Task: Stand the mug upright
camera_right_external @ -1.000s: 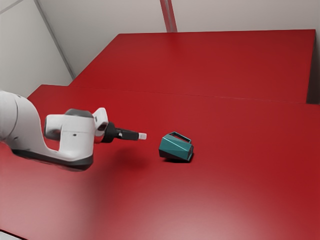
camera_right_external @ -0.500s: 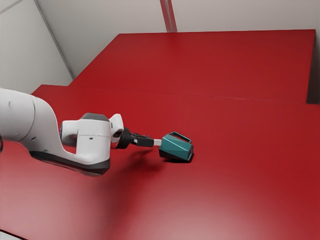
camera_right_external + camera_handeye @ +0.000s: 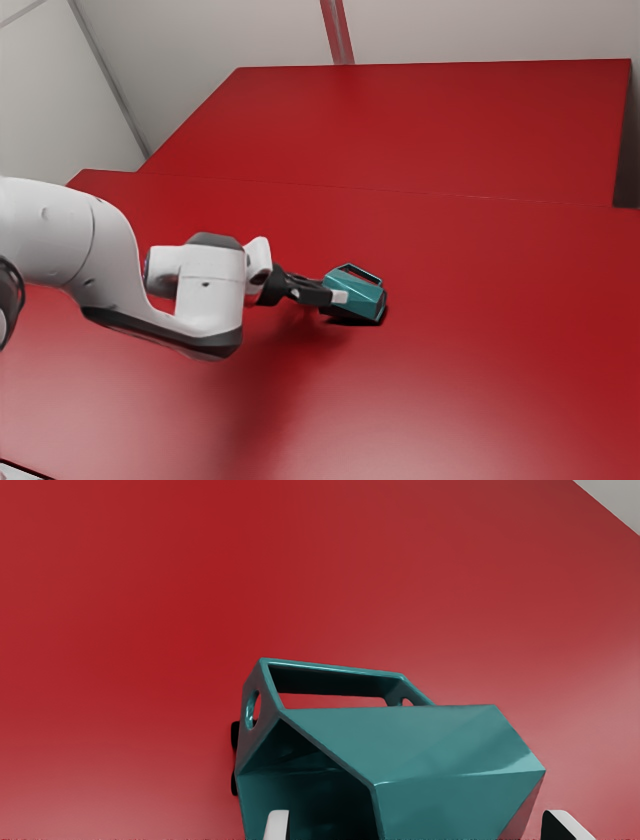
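The teal faceted mug [image 3: 358,292] lies on its side on the red table, its handle facing up and away. My gripper [image 3: 341,297] has its tips at the mug's side nearest the arm, overlapping it in the exterior view. In the wrist view the gripper [image 3: 410,825] is open wide, and the mug [image 3: 440,745] lies between its fingers. One fingertip [image 3: 276,825] overlaps the dark mouth of the mug; the other stands just past its base end. Whether either finger touches the mug cannot be told.
The red table [image 3: 480,380] extends around the mug on all sides. A second red surface [image 3: 420,130] adjoins it at the back, in front of a pale wall [image 3: 480,30].
My arm has moved toward the exterior view's right and slightly down, bringing the fingertips from short of the mug to overlapping it. The mug has not visibly moved.
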Action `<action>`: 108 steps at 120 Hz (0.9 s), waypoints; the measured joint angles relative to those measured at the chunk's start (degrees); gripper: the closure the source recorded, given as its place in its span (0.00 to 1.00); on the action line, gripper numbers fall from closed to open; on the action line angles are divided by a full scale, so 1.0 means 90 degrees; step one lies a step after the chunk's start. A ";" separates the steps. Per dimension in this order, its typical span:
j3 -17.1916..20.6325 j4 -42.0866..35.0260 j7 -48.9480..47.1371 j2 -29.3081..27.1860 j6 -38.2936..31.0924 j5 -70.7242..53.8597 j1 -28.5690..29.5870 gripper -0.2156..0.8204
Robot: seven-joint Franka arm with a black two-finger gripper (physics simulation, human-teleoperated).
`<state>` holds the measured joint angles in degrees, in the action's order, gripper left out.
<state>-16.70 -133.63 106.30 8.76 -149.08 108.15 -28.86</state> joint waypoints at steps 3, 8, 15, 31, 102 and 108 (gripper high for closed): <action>0.0000 -0.0003 0.0009 0.0006 -0.0003 0.0012 -0.0007 0.28; 0.0000 -0.0006 0.0023 0.0014 -0.0007 0.0026 -0.0028 0.30; 0.0001 -0.0007 0.0041 0.0021 -0.0025 0.0043 -0.0064 0.32; 0.0002 0.0000 0.0076 0.0014 -0.0067 0.0063 -0.0077 0.41; 0.0026 0.0704 0.0159 0.0141 -0.0225 0.0339 -0.0481 0.61; 0.0026 0.0766 0.0160 0.0167 -0.0241 0.0362 -0.0485 0.69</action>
<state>-16.47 -126.73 107.74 10.26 -151.26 111.40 -33.23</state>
